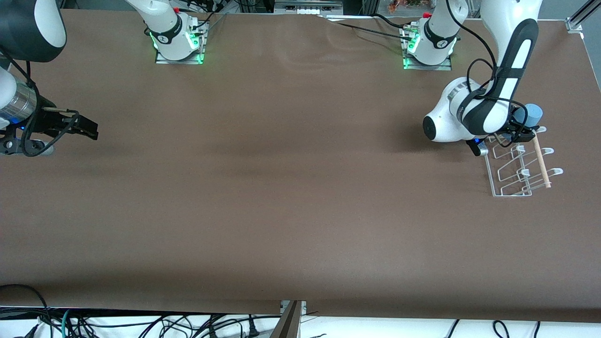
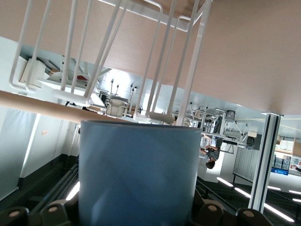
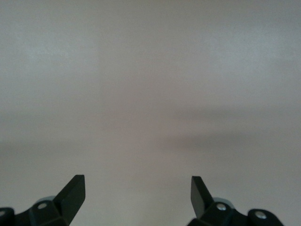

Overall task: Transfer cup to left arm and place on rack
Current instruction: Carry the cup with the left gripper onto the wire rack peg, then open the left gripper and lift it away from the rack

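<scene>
The light-blue cup [image 1: 533, 114] is between the fingers of my left gripper [image 1: 522, 126], which is shut on it over the end of the white wire rack [image 1: 514, 174] that is farther from the front camera. In the left wrist view the cup [image 2: 138, 174] fills the lower middle, with the rack's wires [image 2: 155, 61] and wooden rod [image 2: 42, 106] close above its rim. I cannot tell whether the cup touches the rack. My right gripper [image 1: 89, 130] is open and empty, waiting high over the table at the right arm's end. Its fingers [image 3: 75, 190] show only bare table.
The rack's wooden rod [image 1: 541, 162] runs along its side toward the table's edge at the left arm's end. The brown table [image 1: 281, 178] spreads between the two arms. The arm bases [image 1: 178, 42] stand along the edge farthest from the front camera.
</scene>
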Robot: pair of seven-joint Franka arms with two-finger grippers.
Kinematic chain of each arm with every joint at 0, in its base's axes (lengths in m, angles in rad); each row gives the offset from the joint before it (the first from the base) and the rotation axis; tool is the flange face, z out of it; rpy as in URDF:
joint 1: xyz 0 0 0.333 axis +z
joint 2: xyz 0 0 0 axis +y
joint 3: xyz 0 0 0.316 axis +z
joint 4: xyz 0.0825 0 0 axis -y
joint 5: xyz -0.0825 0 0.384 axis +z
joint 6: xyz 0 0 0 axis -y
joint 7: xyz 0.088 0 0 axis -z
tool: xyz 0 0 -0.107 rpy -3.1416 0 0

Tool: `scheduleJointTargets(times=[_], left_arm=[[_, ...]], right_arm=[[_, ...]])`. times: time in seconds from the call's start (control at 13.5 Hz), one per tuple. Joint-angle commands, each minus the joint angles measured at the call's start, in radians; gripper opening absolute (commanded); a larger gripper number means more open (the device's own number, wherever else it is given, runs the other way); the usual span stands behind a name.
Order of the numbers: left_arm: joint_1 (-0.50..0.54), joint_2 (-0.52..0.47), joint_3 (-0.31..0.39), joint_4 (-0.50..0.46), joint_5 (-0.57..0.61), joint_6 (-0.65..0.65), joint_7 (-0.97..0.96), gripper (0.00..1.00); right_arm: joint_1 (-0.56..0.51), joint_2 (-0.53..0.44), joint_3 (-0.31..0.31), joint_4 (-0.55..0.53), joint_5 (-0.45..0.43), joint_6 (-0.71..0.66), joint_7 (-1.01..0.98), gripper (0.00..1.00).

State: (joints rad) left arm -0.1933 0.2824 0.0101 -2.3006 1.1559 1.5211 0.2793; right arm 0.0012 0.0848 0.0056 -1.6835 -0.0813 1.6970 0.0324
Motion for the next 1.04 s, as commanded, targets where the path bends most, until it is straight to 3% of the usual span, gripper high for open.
scheduleJointTargets(times=[0.0,0.07,0.15,0.22,0.3,0.74,0.96], left_arm=[[0.023,-0.017,-0.007,-0.034,0.028,0.040,-0.018,0.00],[0.025,-0.012,-0.007,-0.040,0.030,0.050,-0.031,0.00],[0.031,-0.011,-0.007,-0.040,0.030,0.053,-0.034,0.09],[0.041,-0.011,-0.007,-0.040,0.031,0.057,-0.051,0.46],[0.041,-0.009,-0.007,-0.040,0.031,0.057,-0.069,0.98],[0.043,-0.026,-0.009,-0.022,0.027,0.059,-0.086,1.00],[0.045,-0.028,-0.009,0.091,-0.126,0.096,-0.100,1.00]], right_arm=[[-0.013,-0.002,0.007,0.021,0.020,-0.055,-0.028,0.99],[-0.015,-0.002,0.002,0.022,0.020,-0.059,-0.040,0.99],[-0.013,-0.007,0.001,0.025,0.018,-0.060,-0.058,0.99],[-0.013,-0.010,0.005,0.037,0.018,-0.074,-0.063,0.99],[-0.013,-0.013,0.008,0.065,0.020,-0.115,-0.065,0.99],[-0.010,-0.013,0.011,0.084,0.063,-0.181,-0.075,0.99],[-0.006,-0.005,0.011,0.100,0.055,-0.191,-0.072,0.99]])
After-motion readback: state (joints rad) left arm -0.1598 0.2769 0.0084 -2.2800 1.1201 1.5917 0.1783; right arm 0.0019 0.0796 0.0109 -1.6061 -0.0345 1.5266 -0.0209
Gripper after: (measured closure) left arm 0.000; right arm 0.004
